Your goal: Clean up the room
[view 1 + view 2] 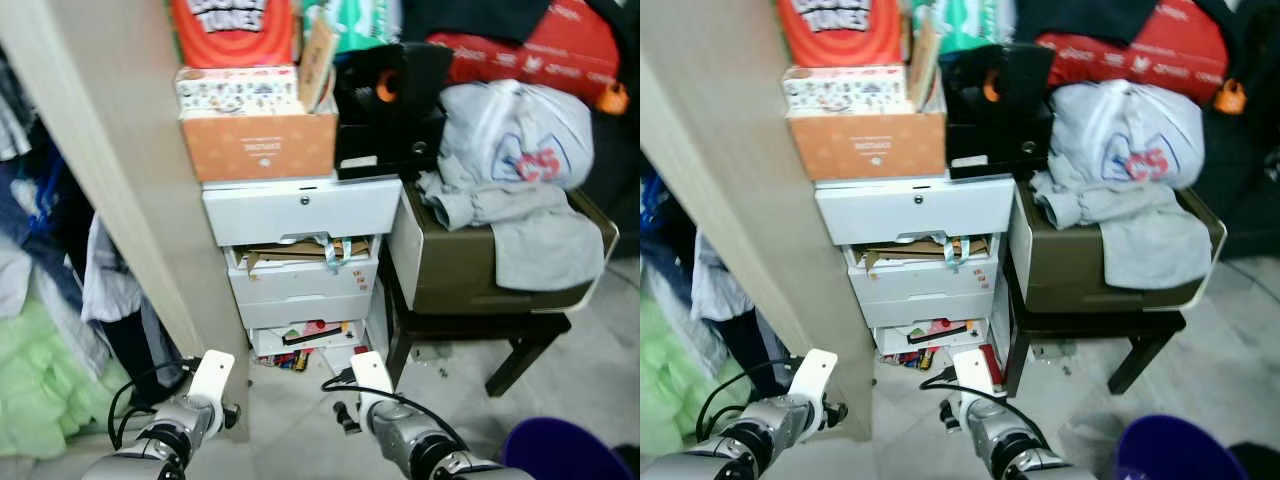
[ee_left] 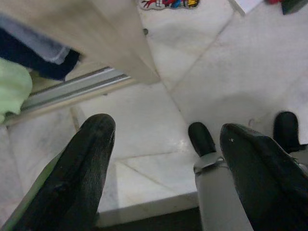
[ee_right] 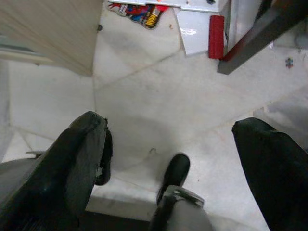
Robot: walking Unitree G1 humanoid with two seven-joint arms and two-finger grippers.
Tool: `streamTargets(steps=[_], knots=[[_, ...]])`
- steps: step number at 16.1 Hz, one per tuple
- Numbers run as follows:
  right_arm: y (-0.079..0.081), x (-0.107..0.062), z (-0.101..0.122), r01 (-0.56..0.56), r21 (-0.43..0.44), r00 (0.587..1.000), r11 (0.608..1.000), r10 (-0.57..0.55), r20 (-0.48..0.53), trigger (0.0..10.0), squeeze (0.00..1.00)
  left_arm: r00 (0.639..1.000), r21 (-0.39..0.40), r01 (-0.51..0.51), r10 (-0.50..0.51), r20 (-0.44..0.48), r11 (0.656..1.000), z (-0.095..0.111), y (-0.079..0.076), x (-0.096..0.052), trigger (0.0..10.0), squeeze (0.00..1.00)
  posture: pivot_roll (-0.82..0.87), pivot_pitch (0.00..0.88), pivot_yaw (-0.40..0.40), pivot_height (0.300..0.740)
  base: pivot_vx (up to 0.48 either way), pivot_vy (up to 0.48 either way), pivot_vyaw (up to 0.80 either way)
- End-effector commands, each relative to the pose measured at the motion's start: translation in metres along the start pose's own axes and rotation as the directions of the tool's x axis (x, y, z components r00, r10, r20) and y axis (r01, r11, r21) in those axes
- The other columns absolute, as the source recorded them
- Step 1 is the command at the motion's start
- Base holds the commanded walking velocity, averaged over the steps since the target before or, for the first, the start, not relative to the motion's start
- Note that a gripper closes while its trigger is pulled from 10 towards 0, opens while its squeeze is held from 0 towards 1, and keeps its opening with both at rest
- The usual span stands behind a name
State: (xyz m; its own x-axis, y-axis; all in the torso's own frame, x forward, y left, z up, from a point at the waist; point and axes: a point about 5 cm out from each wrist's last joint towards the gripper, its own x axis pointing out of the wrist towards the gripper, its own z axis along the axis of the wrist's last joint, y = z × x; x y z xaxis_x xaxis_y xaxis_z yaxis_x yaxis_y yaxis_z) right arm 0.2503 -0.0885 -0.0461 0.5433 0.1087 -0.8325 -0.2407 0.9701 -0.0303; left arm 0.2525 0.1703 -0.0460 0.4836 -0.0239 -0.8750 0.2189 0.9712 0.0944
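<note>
From the head camera, we face a white drawer unit [image 1: 300, 260] with its lower drawers ajar, papers spilling out, and grey clothes [image 1: 515, 170] heaped on a brown box beside it; both arms hang low.

Left wrist: our left gripper [image 2: 163, 163] hangs wide open over bare floor tile [image 2: 216, 72], holding nothing.

Right wrist: our right gripper [image 3: 168, 159] is spread just as wide and empty; a red item [image 3: 216, 36] lies by the stool leg.

We judge we are scouting; next comes choosing a piece of clutter and reaching.
</note>
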Motion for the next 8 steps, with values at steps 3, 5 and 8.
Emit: streamTargets(steps=[3, 5, 8], knots=[[-0.0042, -0.0002, 0.0034, 0.007, -0.018, 1.0, 1.0, -0.007, 0.007, 10.0, 0.0, 1.0, -0.001, 0.011, -0.011, 0.002, 1.0, 0.0002, -0.0054, 0.0006, 10.0, 0.0, -0.13, 0.0, 0.038, 0.74, 0.0, 0.0, 0.0], [-0.0043, -0.0001, 0.0022, 0.01, -0.037, 1.0, 0.999, -0.01, 0.005, 10.0, 0.0, 1.0, -0.002, 0.009, -0.009, 0.0, 1.0, -0.0008, -0.0053, 0.0007, 10.0, 0.0, -0.13, 0.0, 0.035, 0.74, 0.0, 0.142, 0.0], [-0.005, 0.0, 0.0005, 0.01, -0.042, 1.0, 0.999, -0.009, 0.002, 10.0, 0.0, 1.0, -0.009, 0.006, -0.006, 0.003, 1.0, -0.001, -0.0059, 0.0009, 10.0, 0.0, -0.13, 0.0, 0.035, 0.74, 0.0, 0.0, 0.0]])
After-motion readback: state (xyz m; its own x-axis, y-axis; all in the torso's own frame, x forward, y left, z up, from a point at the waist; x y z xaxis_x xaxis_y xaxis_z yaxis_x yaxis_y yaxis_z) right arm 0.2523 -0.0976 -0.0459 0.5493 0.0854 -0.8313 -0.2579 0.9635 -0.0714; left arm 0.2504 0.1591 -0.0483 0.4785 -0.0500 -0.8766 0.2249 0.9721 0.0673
